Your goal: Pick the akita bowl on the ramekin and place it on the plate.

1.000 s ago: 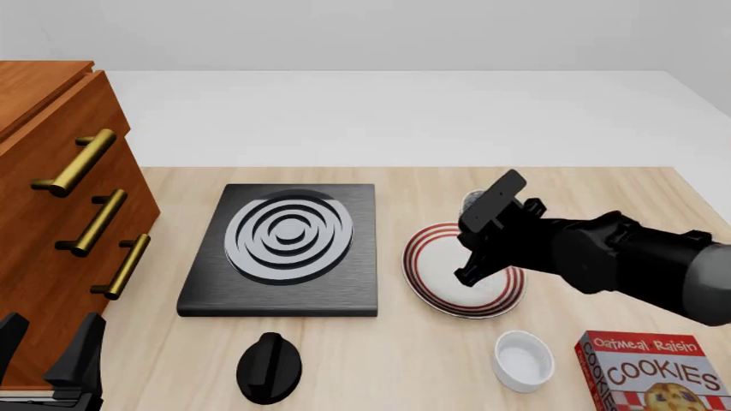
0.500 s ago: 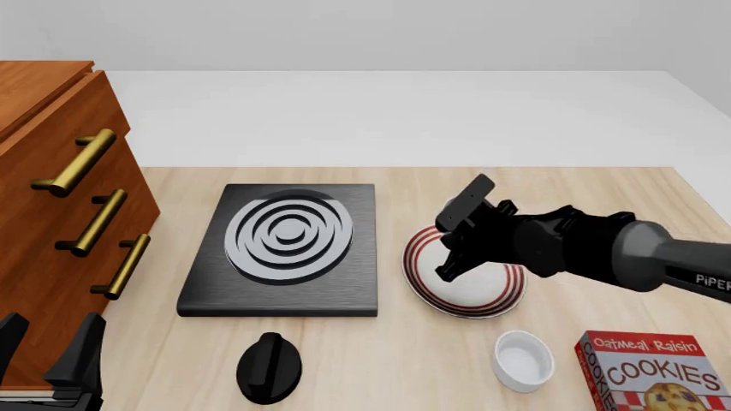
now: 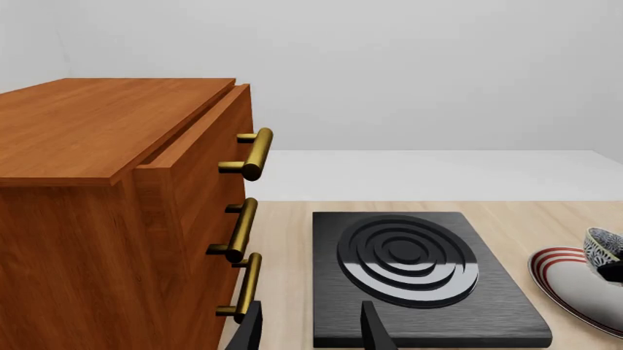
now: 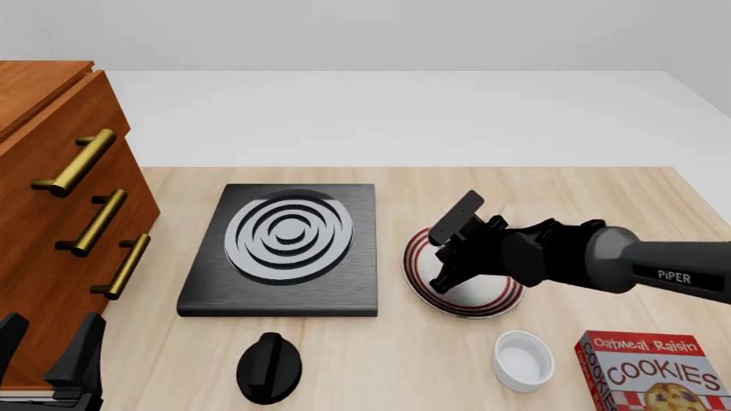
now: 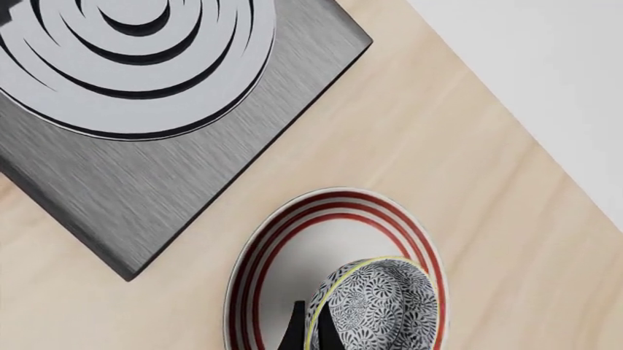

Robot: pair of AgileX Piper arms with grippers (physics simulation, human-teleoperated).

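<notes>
In the right wrist view the akita bowl (image 5: pixel 380 306), speckled black and white with a pale rim, sits tilted low over the plate (image 5: pixel 282 248), white with red rings. My right gripper (image 5: pixel 309 332) is shut on the bowl's rim. I cannot tell whether the bowl touches the plate. In the front view the right gripper (image 4: pixel 440 281) is down over the plate (image 4: pixel 502 295) and the arm hides the bowl. The white ramekin (image 4: pixel 523 358) stands empty near the table's front, right of the plate. My left gripper (image 4: pixel 51 364) stays at the front left, open and holding nothing.
A black stove (image 4: pixel 286 244) with silver rings lies left of the plate, with a black knob (image 4: pixel 270 366) in front of it. A wooden cabinet (image 4: pixel 57 214) with brass handles fills the left side. A cookie box (image 4: pixel 656 377) sits at the front right corner.
My right arm has swung left and down with the bowl, from above the plate's far edge to low over the plate. The left arm has not moved.
</notes>
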